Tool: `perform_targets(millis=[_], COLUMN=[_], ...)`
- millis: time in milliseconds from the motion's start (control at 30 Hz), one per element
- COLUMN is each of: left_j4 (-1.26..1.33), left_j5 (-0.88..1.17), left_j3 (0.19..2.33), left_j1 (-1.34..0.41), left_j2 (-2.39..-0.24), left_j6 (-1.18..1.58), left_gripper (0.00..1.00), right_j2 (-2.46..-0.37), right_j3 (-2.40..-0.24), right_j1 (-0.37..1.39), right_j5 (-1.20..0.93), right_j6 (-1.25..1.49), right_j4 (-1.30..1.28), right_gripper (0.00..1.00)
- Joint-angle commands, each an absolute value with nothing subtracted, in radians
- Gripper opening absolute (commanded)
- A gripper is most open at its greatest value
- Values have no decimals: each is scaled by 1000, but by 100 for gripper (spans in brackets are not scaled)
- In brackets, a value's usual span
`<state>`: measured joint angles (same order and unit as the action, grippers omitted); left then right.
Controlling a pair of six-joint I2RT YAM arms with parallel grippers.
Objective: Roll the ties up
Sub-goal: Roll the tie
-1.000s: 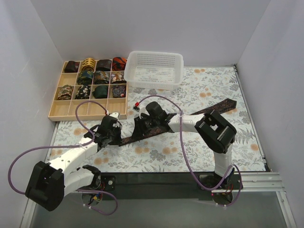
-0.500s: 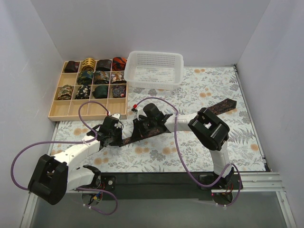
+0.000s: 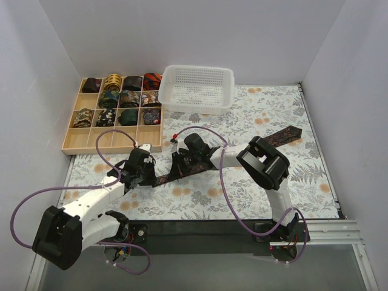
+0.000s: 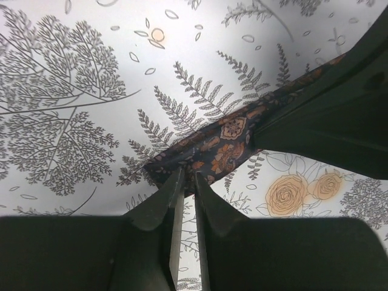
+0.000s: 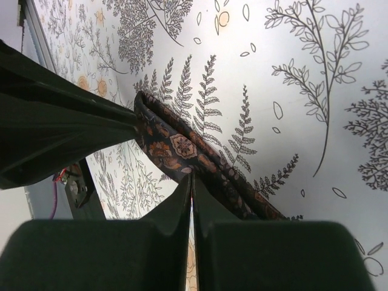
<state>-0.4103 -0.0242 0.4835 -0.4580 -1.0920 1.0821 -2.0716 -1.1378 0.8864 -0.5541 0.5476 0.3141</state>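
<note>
One dark tie with a small orange-red print (image 3: 280, 137) lies diagonally across the floral cloth, wide end at the far right. Its narrow end is near the table's middle left. My left gripper (image 3: 150, 177) is at that narrow end. In the left wrist view (image 4: 187, 176) its jaws stand almost together with the tie's folded end (image 4: 225, 136) just beyond the tips. My right gripper (image 3: 176, 171) is just right of it. In the right wrist view (image 5: 191, 177) its jaws are pressed together at the near edge of the tie (image 5: 182, 147).
A gridded wooden tray (image 3: 112, 143) at the back left holds several rolled ties in its far rows. A white mesh basket (image 3: 198, 88) stands behind the middle. White walls close the sides and back. The two grippers are close together, and purple cables loop above them.
The right arm's elbow has swung left while its gripper stayed on the tie. The left gripper has opened slightly at the tie's narrow end. The tie's wide end has not moved.
</note>
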Motion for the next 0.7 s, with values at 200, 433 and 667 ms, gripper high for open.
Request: perform_targets(millis=[200, 433, 667], left_j4=[-425, -390, -342], left_j5=[-6, 78, 138], left_j3=[442, 410, 408], left_j1=[-373, -328, -327], left_j2=[-970, -1005, -1065], left_j6=[1147, 1146, 1137], left_gripper=[29, 32, 30], right_j2=[-2112, -2108, -2111], right_j3=[-1108, -1106, -1111], right_j1=[856, 850, 850], right_j5=[-545, -548, -551], right_j6=[569, 571, 574], right_j4=[299, 298, 299], right_gripper=[7, 7, 8])
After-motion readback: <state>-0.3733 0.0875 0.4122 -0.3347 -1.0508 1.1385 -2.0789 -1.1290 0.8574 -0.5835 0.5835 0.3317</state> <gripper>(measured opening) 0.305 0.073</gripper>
